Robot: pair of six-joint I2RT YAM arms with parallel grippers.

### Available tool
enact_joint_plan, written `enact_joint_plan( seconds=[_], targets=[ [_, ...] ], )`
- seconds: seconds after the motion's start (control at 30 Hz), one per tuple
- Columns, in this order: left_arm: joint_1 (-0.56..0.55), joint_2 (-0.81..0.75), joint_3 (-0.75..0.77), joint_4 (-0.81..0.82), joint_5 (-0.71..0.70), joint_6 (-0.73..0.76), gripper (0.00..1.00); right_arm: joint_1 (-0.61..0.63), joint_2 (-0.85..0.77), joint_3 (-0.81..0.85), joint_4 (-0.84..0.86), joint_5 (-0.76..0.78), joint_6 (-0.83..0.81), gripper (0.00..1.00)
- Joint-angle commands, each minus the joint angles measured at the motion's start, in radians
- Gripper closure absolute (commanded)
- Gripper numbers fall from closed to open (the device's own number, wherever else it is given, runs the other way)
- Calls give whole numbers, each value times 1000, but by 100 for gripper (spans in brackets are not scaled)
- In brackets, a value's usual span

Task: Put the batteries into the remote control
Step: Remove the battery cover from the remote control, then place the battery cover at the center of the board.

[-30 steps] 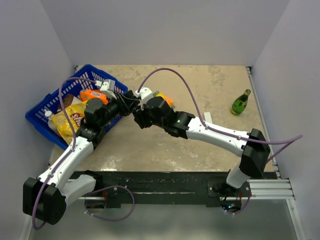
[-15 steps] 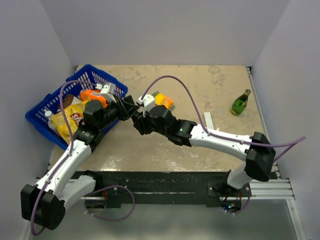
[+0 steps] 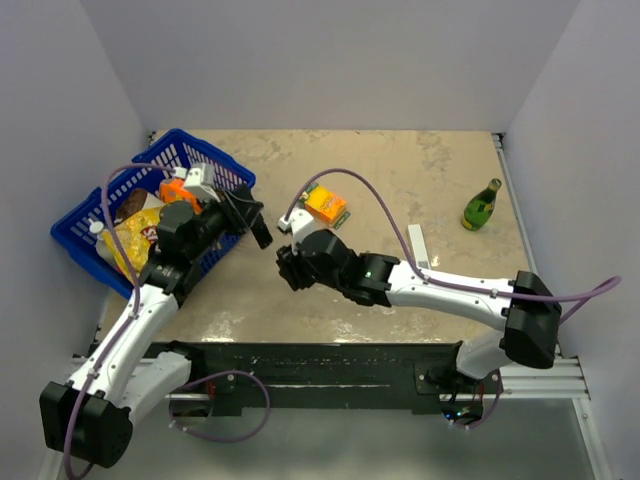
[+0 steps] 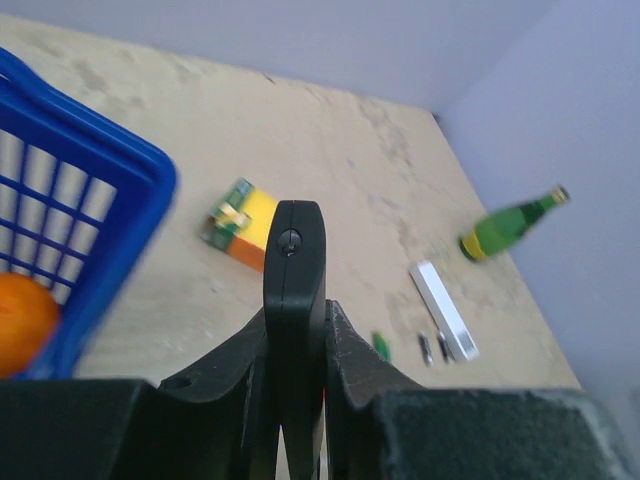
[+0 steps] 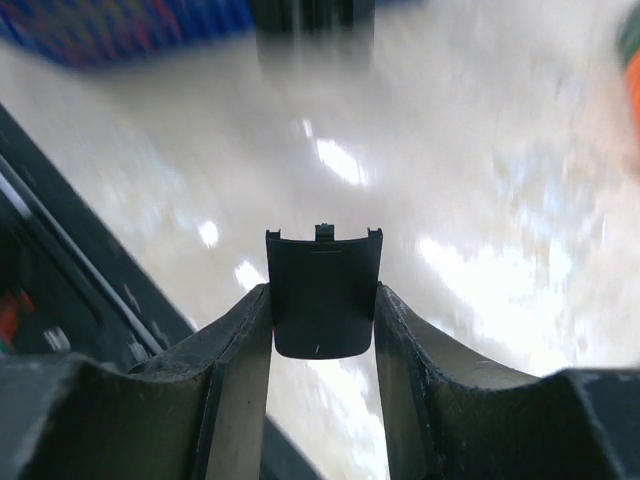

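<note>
beside the basket rim [image 4: 92, 126], left claw [image 4: 297, 322] grips the remote control [image 4: 294, 262]

The top view looks down from behind over the whole tabletop [image 3: 400, 170]. The left wrist view faces right, sharing the green bottle [image 4: 510, 225] with it. The right wrist view faces left, close above the tabletop.

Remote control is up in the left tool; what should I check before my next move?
1. Remote control clamped in left tool: ok.
2. Cover off, gripped by right tool: ok.
3. A tool free for the batteries: not ok, both are full.
4. Batteries in view, loose on the table beside the white bar: ok.
5. Which way the remote's open side faces: cannot tell.
</note>
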Motion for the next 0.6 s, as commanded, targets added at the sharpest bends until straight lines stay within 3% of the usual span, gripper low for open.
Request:
enact_joint_plan(
  seconds=[0.0, 0.3, 0.57],
  targets=[
    [56, -38, 43, 147, -192, 76, 100, 27, -52, -72, -244, -23, 3, 85],
    [56, -21, 33, 194, -96, 64, 100, 18, -63, -81, -276, 28, 29, 85],
    [56, -47, 33, 185, -5, 76, 100, -147, 65, -66, -300, 7, 55, 84]
  ],
)
